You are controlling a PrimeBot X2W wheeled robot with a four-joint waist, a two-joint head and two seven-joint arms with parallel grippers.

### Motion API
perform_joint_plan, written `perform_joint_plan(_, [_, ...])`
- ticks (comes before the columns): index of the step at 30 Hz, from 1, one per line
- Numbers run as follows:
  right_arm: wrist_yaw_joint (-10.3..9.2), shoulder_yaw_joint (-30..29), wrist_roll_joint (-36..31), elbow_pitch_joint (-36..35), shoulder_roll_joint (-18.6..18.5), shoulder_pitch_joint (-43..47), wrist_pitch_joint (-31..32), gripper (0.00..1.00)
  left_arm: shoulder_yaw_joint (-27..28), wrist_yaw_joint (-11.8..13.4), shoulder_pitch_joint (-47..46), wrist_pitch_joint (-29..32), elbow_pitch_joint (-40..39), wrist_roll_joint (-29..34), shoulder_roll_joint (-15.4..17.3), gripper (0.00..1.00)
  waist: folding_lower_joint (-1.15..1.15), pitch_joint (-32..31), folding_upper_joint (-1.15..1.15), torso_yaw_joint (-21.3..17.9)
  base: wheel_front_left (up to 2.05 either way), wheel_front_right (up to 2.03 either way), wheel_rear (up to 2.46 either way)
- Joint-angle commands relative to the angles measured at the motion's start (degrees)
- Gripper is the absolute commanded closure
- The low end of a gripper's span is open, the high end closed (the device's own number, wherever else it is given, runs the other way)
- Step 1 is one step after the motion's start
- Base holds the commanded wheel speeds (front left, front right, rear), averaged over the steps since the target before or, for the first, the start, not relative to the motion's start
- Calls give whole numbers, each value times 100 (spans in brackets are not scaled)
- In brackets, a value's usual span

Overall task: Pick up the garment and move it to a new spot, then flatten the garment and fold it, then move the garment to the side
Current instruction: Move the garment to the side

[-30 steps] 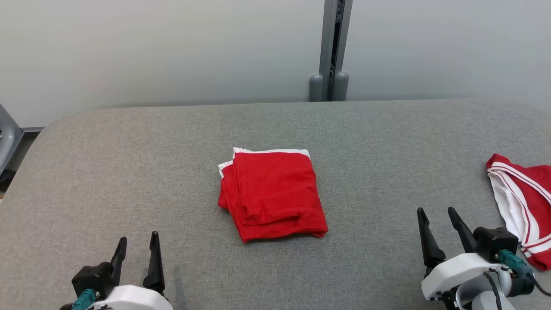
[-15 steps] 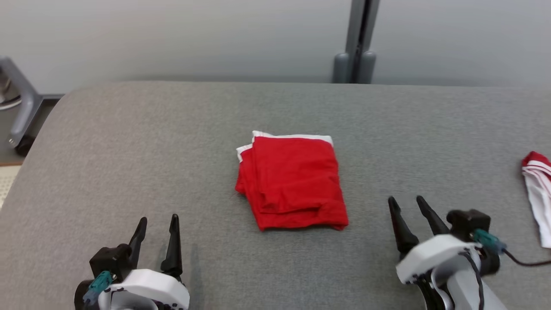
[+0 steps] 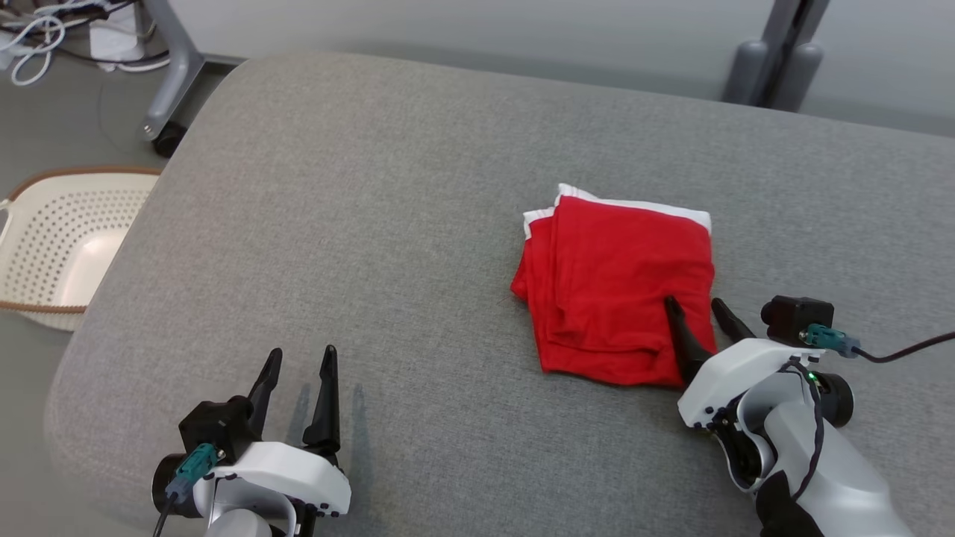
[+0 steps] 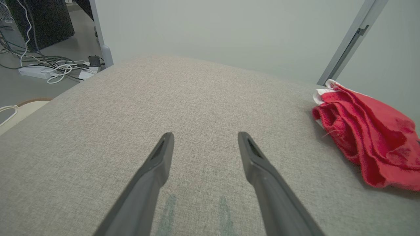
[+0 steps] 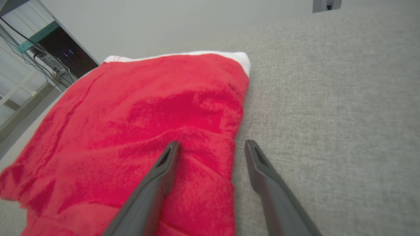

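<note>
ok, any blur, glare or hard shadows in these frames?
Head view: sharp, even light, no glare; faint soft shadows by the left gripper on the grey surface. Left wrist view: wide-angle stretch, garment soft at the frame edge. Right wrist view: garment's red saturated, its near corner blurred.

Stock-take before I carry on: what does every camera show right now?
garment: one, red with white trim, folded, on the table.
table: one, grey fabric top.
basket: one, cream, perforated, on the floor left of the table.
cables: a tangle, white and dark, on the floor far left.
frame leg: one, grey, with caster, beyond the basket.
post: one, grey, behind the table.
left gripper: one, dark fingers, open, over bare table.
right gripper: one, dark fingers, open, at the garment's near right corner, one finger over cloth.
</note>
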Motion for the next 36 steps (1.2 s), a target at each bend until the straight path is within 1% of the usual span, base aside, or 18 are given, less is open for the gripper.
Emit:
perform_joint_plan(1, [0, 1, 48, 119, -54, -67, 49, 0, 0, 26, -84, -26, -33, -36, 17, 0, 0, 159, 0, 168, 0, 0, 0])
perform_joint_plan(2, [0, 50, 63, 225, -48, -116, 79, 0, -7, 37, -83, -26, -42, -29, 16, 0, 0, 175, 0, 188, 0, 0, 0])
perform_joint_plan(3, [0, 128, 120, 427, -37, -163, 137, 13, 1, 49, -84, -26, -76, -42, 17, 0, 0, 205, 0, 199, 0, 0, 0])
perform_joint_plan(4, [0, 185, 132, 464, -23, -168, 115, 68, 18, 60, -82, -26, -83, -34, 18, 0, 0, 218, 0, 184, 0, 0, 0])
perform_joint_plan(5, [0, 249, 144, 477, -15, -188, 70, 100, 37, 75, -95, -26, -84, -29, 20, 0, 0, 226, 0, 156, 0, 0, 0])
perform_joint_plan(9, [0, 363, 243, 450, -46, -203, -59, 100, 64, 49, -127, -26, -129, 33, 15, 0, 0, 180, 0, -74, 0, 0, 0])
perform_joint_plan(12, [-2, 393, 388, 349, -88, -150, -109, 100, 40, -18, -126, -26, -161, 102, 17, 0, 0, 100, 0, -384, 0, 0, 0])
perform_joint_plan(17, [-2, 533, 527, 80, -136, 35, -137, 100, -77, -85, -103, -26, -183, 204, 23, 0, 0, -53, 0, -1115, 0, 0, 0])
perform_joint_plan(23, [-1, 618, 482, -423, -211, 371, -138, 100, -172, -115, -41, -26, -142, 209, 22, 0, 0, -190, 0, -2186, 0, 0, 0])
perform_joint_plan(25, [-1, 547, 650, -551, -169, 551, -137, 100, -213, -137, -29, -25, -114, 221, 19, 0, 0, -229, 0, -2562, 0, 0, 0])
perform_joint_plan(27, [-1, 616, 682, -669, -145, 644, -136, 100, -257, -161, -50, -26, -93, 242, 19, 0, 0, -236, 0, -2927, 0, 0, 0])
perform_joint_plan(28, [-1, 616, 682, -669, -145, 644, -136, 100, -257, -161, -50, -26, -93, 242, 19, 0, 0, -236, 0, -2927, 0, 0, 0])
perform_joint_plan(31, [-1, 711, 725, -806, -133, 783, -133, 100, -302, -184, -105, -25, -75, 290, 22, 0, 0, -206, 0, -3422, 0, 0, 0])
perform_joint_plan(33, [-1, 807, 696, -875, -139, 851, -134, 100, -363, -220, -161, -25, -62, 333, 20, 0, 0, -192, 0, -3677, 0, 0, 0])
perform_joint_plan(36, [-1, 885, 684, -962, -183, 952, -133, 100, -486, -248, -207, -25, -36, 334, 20, 0, 0, -168, 0, -3918, 0, 0, 0])
